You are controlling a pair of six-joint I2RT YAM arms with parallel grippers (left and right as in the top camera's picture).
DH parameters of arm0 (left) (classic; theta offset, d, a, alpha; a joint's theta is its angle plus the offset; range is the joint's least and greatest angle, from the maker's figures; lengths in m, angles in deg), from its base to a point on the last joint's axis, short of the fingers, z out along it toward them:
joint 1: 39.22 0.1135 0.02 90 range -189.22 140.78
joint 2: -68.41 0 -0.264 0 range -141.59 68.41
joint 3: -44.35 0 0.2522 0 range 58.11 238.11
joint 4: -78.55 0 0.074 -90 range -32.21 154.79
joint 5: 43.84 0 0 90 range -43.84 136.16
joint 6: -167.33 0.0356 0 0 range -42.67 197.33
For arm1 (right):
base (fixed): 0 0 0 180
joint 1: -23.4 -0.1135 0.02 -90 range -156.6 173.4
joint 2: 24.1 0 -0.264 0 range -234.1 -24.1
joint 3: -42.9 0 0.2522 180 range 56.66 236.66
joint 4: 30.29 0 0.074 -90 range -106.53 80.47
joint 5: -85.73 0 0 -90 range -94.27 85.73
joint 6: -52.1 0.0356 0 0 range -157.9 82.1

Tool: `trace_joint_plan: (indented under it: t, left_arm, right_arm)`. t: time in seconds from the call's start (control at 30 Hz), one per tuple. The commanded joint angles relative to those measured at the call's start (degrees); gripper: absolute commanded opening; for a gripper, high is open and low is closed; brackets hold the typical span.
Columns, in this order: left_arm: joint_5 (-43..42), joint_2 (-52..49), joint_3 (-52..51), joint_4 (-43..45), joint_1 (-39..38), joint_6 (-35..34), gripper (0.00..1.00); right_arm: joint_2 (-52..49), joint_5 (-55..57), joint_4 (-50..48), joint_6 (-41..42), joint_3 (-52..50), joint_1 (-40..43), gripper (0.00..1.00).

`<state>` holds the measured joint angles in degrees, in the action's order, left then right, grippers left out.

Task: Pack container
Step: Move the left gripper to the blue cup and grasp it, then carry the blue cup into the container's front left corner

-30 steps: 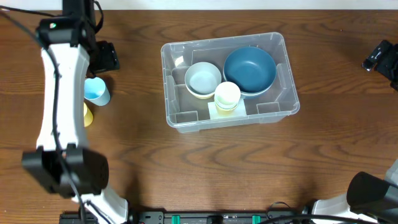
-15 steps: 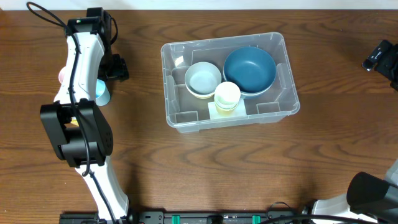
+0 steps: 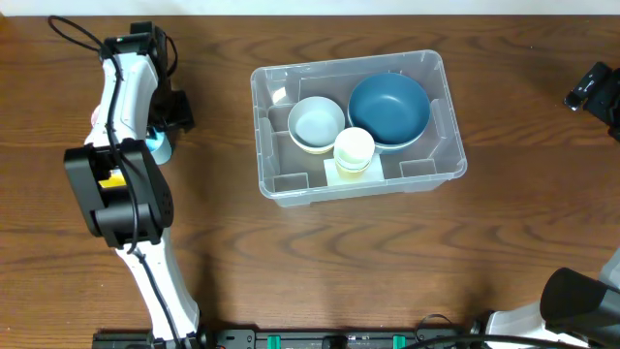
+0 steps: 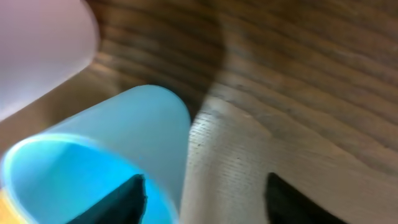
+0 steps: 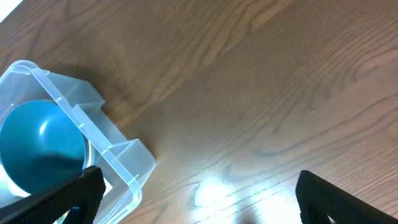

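The clear container [image 3: 281, 184] stands mid-table, and its corner [image 5: 127, 165] shows in the right wrist view. It holds a dark blue bowl [image 3: 389, 109], a pale bowl [image 3: 317, 124] and a cream cup [image 3: 354, 148]. A light blue cup [image 4: 112, 137] stands upright at the table's left [image 3: 161, 148]. My left gripper [image 4: 202, 186] is open astride the cup's rim. One finger is inside the mouth and the other stands clear outside the wall. My right gripper [image 5: 199, 180] is open over bare wood right of the container.
A pink cup [image 4: 37, 50] lies beside the blue one, and something yellow [image 3: 114, 179] shows under my left arm. The right arm [image 3: 593, 85] sits at the table's far right edge.
My left arm has swung round and brought its gripper down onto the blue cup, with the jaws narrowing. The right arm and the container have not moved.
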<state>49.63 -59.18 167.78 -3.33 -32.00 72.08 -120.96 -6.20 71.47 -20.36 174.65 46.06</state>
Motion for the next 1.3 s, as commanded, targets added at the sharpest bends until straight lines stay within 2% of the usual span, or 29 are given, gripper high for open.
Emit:
trace_joint_plan:
  t: [0.0, 0.13, 0.33, 0.57, 0.77, 0.83, 1.1, 1.27]
  left_arm:
    - [-1.6, -1.8, -0.1, -0.1, 0.1, 0.7, 0.49]
    - [-1.6, -2.2, -0.1, -0.3, 0.1, 0.7, 0.24]
    - [-1.6, -1.9, 0.0, -1.9, 0.1, -0.6, 0.06]
    - [-4.1, 0.8, 0.8, -6.1, -0.1, -3.2, 0.06]
    - [-18.0, 9.5, 0.8, -7.5, -1.1, 0.8, 0.06]
    - [-19.8, 13.1, 0.8, -8.5, -2.1, 0.8, 0.06]
    - [-18.1, 29.0, 0.8, -10.0, -13.0, 2.0, 0.06]
    - [-14.0, 32.4, 0.8, -9.4, -23.4, 2.0, 0.06]
  right_arm:
    - [0.1, -0.2, 0.0, -0.4, 0.1, 0.0, 0.99]
    - [0.1, -0.2, 0.1, -0.4, 0.1, 0.0, 0.99]
    - [0.1, -0.2, 0.1, -0.4, 0.1, 0.0, 0.99]
    - [0.1, -0.2, 0.1, -0.4, 0.1, 0.0, 0.99]
    - [0.1, -0.2, 0.0, -0.4, 0.1, 0.0, 0.99]
    - [0.1, -0.2, 0.1, -0.4, 0.1, 0.0, 0.99]
    - [0.1, -0.2, 0.1, -0.4, 0.1, 0.0, 0.99]
    - [0.1, -0.2, 0.1, -0.4, 0.1, 0.0, 0.99]
